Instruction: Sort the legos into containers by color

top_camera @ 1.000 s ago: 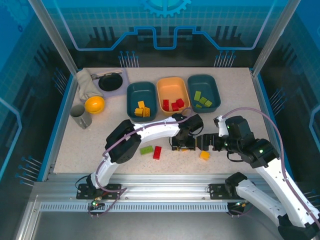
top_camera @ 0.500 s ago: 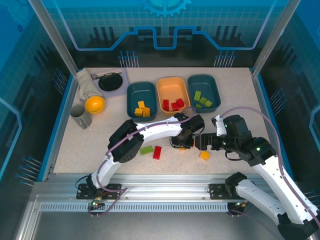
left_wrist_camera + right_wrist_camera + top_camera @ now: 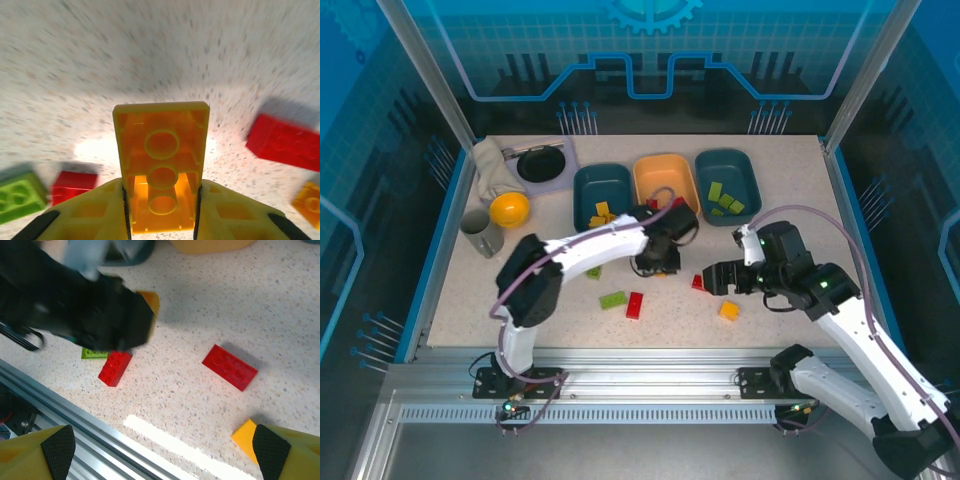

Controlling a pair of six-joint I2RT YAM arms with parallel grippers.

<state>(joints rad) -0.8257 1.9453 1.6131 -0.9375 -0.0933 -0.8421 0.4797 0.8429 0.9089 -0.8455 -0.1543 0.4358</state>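
We see the left claw (image 3: 161, 212) clamped on a yellow brick (image 3: 161, 150). Its fingers (image 3: 85, 212) press the brick's long sides, the hollow underside faces the wrist camera, and the far half sticks out past the fingertips. From above, this claw (image 3: 655, 262) is over the speckled table (image 3: 520, 290).

Just beyond the claw stand the three trays. The left teal tray (image 3: 582, 190) holds yellow pieces, the orange tray (image 3: 665, 165) holds red ones, and the right teal tray (image 3: 750, 180) holds green ones.

On the base side of the claw lie a green brick (image 3: 613, 299) and a red brick (image 3: 635, 305), close together. The left wrist view shows the same pair low on its left side (image 3: 17, 195) (image 3: 72, 186).

The right claw (image 3: 712, 280) points toward the left one. Its fingers (image 3: 35, 455) are spread wide at the bottom corners of the wrist view, with nothing between them (image 3: 162, 452).

A second red brick (image 3: 230, 367) lies flat ahead of that gap. From above it sits just off the fingertips, between the two claws (image 3: 698, 282).

A loose yellow brick (image 3: 246, 436) (image 3: 729, 311) rests close to one finger, a little nearer the arm bases than the claw.
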